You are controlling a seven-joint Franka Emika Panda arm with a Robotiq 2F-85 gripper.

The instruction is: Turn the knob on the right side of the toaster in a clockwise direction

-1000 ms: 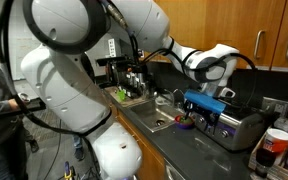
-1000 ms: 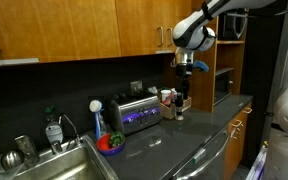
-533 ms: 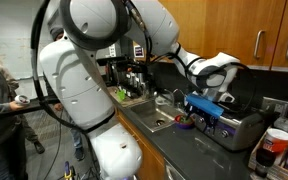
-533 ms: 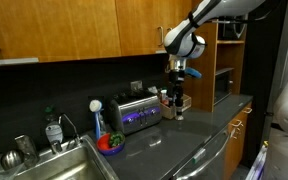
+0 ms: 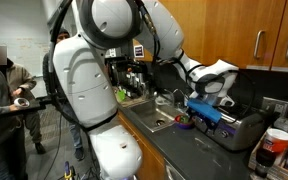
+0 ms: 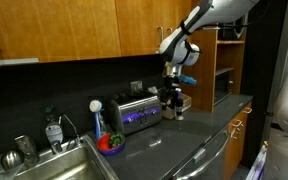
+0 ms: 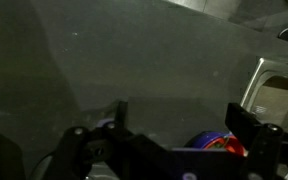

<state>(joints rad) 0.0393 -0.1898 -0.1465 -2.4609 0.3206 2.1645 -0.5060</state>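
Note:
The brushed-silver toaster [image 6: 134, 110] stands on the dark counter against the back wall, and its front panel glows purple. It also shows in an exterior view [image 5: 240, 128]. Its knobs are small but can be made out. My gripper [image 6: 174, 95] hangs just right of the toaster's right end, well above the counter, and shows over the toaster in an exterior view [image 5: 202, 112]. In the wrist view the gripper [image 7: 182, 128] is open and empty, with both dark fingers over the dark countertop.
A blue and red bowl [image 6: 110, 143] sits in front of the toaster and shows in the wrist view [image 7: 224, 143]. The steel sink [image 6: 54, 165] is nearby, with a blue dish brush [image 6: 100, 122] beside it. Cups [image 5: 275, 147] stand past the toaster. Wooden cabinets [image 6: 74, 30] hang overhead.
The arm has swung toward the toaster and come lower. The gripper now hangs close by the toaster's right end and has stayed open.

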